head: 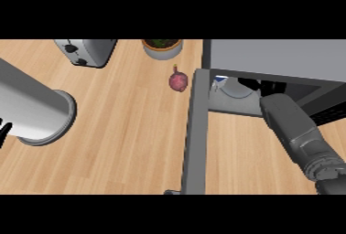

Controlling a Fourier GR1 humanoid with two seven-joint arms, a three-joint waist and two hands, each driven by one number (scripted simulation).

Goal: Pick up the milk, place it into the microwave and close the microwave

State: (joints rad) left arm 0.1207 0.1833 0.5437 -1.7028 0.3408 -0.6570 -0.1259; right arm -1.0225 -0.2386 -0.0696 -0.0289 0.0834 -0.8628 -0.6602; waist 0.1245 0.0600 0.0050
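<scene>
The microwave (270,57) stands at the right back of the wooden counter, its door (196,137) swung open towards me. The milk (232,89), a white carton with a blue cap, is inside the cavity at its left side. My right forearm reaches into the opening. My right hand (251,84) shows only as a black shape in the dark cavity, a clear gap to the right of the milk. It does not hold the carton. My left hand (3,132) rests open at the view's left edge, with just black fingertips visible.
A large grey cylinder (34,109) with a flared end lies across the left side. A toaster (86,49) and a potted plant (162,48) stand at the back. A purple root vegetable (178,81) lies just left of the door's hinge end.
</scene>
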